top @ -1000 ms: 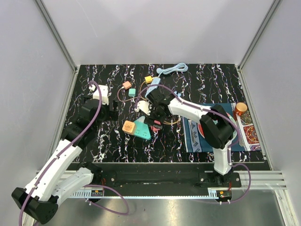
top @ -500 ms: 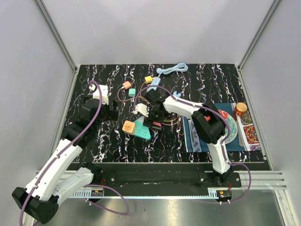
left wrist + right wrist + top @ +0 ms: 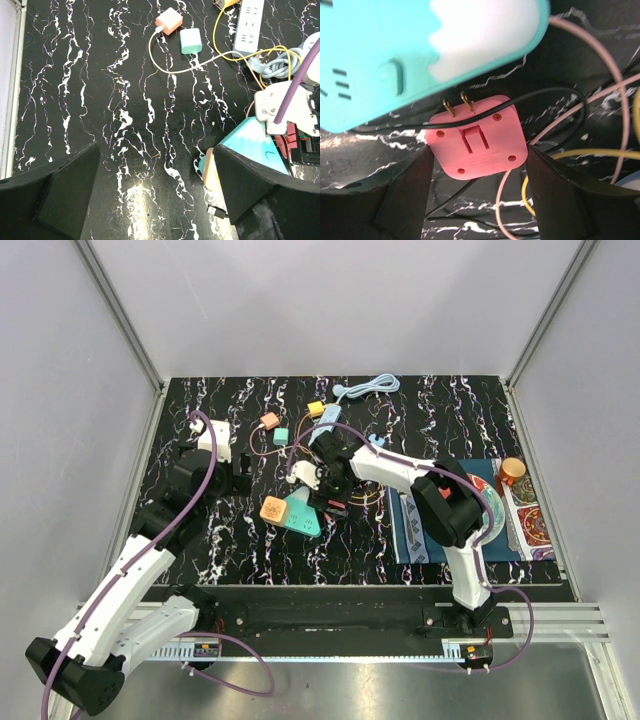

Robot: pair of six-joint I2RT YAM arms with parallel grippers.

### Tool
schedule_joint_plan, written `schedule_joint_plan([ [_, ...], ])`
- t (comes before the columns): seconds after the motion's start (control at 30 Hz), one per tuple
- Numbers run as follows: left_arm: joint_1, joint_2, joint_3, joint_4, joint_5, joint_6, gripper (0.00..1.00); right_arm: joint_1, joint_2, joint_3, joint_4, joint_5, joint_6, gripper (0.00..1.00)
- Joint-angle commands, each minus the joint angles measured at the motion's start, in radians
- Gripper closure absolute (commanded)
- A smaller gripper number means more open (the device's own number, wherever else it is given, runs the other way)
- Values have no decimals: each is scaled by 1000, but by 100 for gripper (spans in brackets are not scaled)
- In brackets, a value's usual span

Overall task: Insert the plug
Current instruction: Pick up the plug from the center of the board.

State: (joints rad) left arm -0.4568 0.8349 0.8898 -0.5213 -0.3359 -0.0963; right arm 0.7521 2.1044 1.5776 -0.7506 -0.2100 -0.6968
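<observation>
The pink plug (image 3: 480, 142) lies on the black marbled table just below the teal power strip (image 3: 395, 60), with its two brass prongs pointing toward the strip and a black cable (image 3: 540, 95) across it. My right gripper (image 3: 478, 150) straddles the plug, one finger against each side. From above, the right gripper (image 3: 330, 498) sits at the teal power strip's (image 3: 300, 512) right edge, hiding most of the pink plug (image 3: 332, 508). My left gripper (image 3: 155, 190) hangs open over bare table, to the left of the strip (image 3: 255, 142).
An orange plug (image 3: 210, 170) sits at the teal strip's left end, with a loose USB end (image 3: 216, 211) beside it. A white power strip (image 3: 250, 22), pink and green chargers (image 3: 169, 20) and tangled cables lie further back. A blue mat (image 3: 410, 525) and a copper can (image 3: 513, 470) are on the right.
My right gripper has moved down onto the pink plug beside the teal strip, and its fingers have narrowed around it. The left arm has not moved.
</observation>
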Motion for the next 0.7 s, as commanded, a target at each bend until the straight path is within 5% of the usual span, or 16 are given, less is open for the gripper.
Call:
schedule_joint_plan([
  [0.0, 7, 0, 3, 49, 28, 12, 1, 1, -90, -74, -35, 41, 77, 30],
  [0.47, 7, 1, 1, 47, 43, 7, 1, 3, -262, -324, -15, 40, 365, 36],
  [0.67, 7, 4, 0, 49, 40, 9, 1, 19, -273, -360, 25, -3, 384, 23],
])
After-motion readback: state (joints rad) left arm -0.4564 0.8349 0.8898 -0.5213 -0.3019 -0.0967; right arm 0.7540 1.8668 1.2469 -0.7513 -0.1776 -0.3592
